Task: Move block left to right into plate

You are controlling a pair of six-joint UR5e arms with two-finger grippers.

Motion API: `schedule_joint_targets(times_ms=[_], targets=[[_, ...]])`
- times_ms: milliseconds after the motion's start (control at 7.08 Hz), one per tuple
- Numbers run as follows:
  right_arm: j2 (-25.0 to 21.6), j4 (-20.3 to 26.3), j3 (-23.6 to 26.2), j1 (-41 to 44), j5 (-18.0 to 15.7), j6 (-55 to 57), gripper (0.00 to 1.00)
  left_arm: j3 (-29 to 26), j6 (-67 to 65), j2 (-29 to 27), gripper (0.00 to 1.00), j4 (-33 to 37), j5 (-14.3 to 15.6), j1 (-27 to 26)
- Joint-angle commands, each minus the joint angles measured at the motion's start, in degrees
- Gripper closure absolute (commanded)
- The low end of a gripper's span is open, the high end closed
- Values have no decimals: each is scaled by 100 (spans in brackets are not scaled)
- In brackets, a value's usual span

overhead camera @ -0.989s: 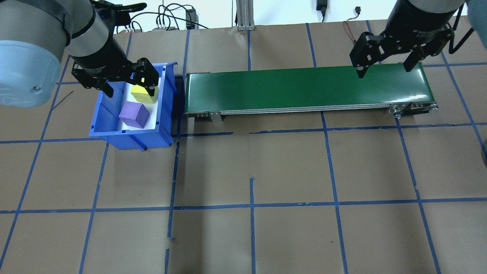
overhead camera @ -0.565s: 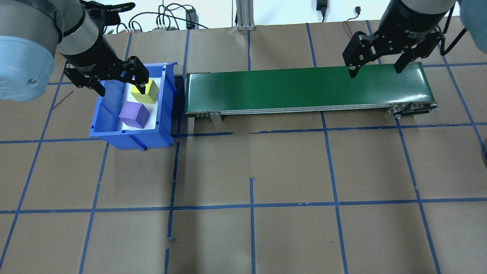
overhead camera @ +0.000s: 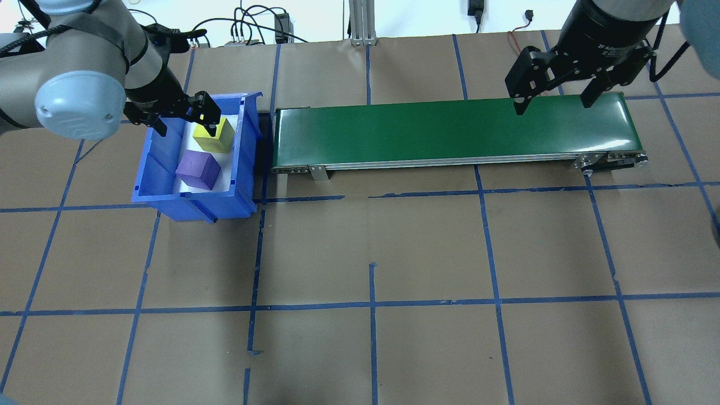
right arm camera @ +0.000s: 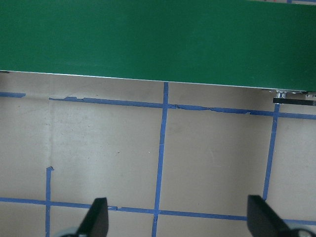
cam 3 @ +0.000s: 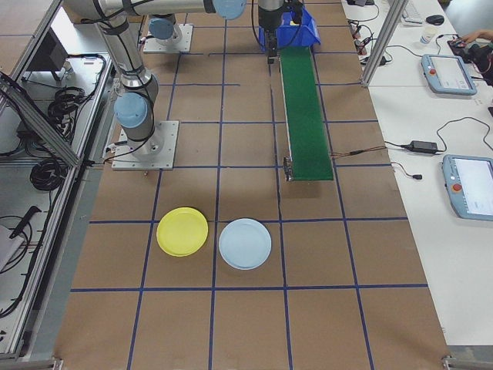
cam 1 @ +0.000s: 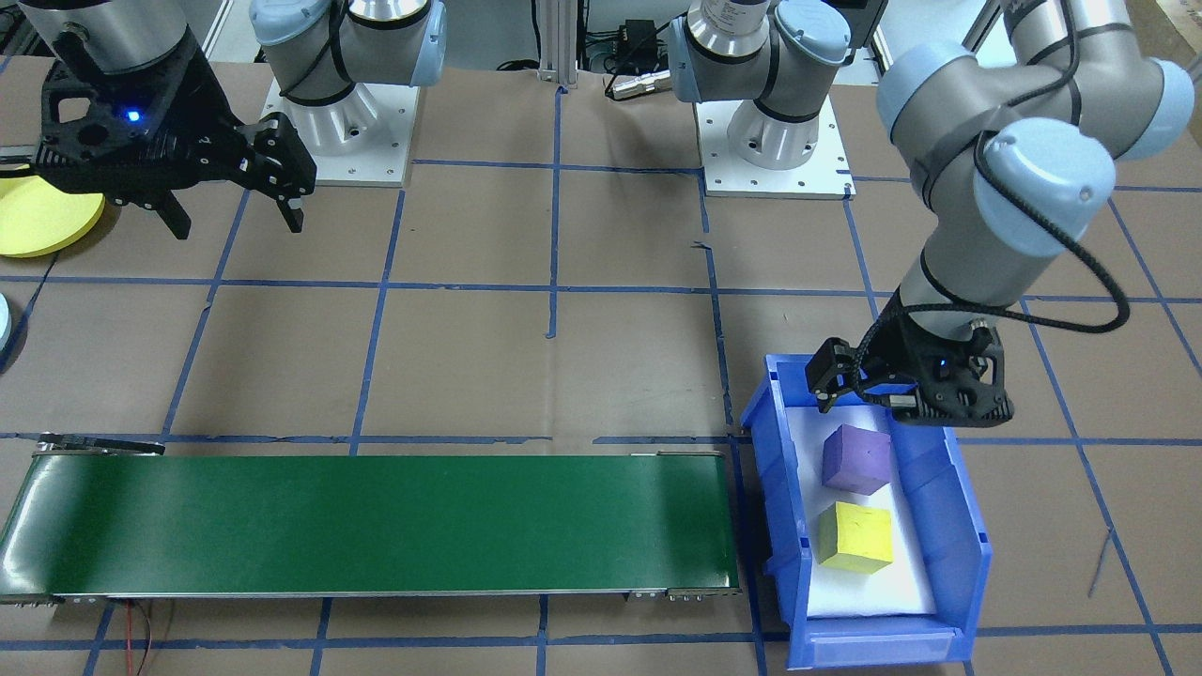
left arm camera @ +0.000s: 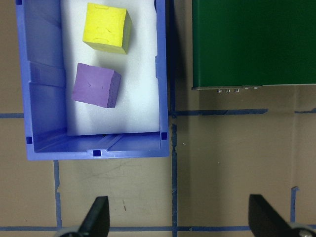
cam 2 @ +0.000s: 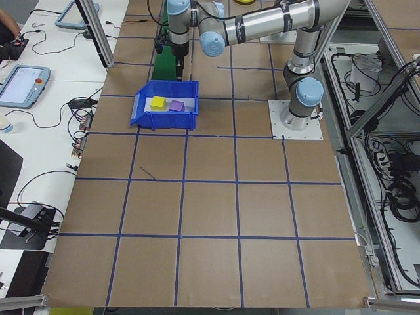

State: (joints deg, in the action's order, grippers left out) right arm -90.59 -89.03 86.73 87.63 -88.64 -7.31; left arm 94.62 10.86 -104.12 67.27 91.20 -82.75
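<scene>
Approach phase, before any grasp. The blue bin [overhead camera: 194,163] serves as landmark. Inside it lie two blocks on a white liner: the yellow block [overhead camera: 214,135] toward the bin's far end from the robot, the purple block [overhead camera: 197,169] just beside it, nearer the robot. The left gripper [overhead camera: 183,117] hangs at the bin's near end, nearer the purple block, its jaws spread and holding nothing; the wrist view shows both fingertips [left arm camera: 97,217] wide apart with only table between them. The green conveyor [overhead camera: 450,132] starts just beside the bin and runs away from it toward the robot's right. Over the table on the robot's side of the conveyor waits the right gripper [overhead camera: 554,98], likewise spread and empty. Well beyond the conveyor's end farthest from the bin, on the table, lie the yellow plate [cam 3: 182,231] and the blue plate [cam 3: 245,243].

Judgement: no block has left the bin. The next move calls for the left gripper to descend squarely astride one block, clear of the bin walls, and close.
</scene>
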Motion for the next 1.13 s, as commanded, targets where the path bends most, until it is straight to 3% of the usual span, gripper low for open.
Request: schedule_joint_targets(times_ms=[0,989], targets=[[6,-9,1,0,5,-16,0,12,329,-337,0,-249,21,13],[-3,-9,1,0,40,-8,0,83,1252,-803,0,-688,-14,215]])
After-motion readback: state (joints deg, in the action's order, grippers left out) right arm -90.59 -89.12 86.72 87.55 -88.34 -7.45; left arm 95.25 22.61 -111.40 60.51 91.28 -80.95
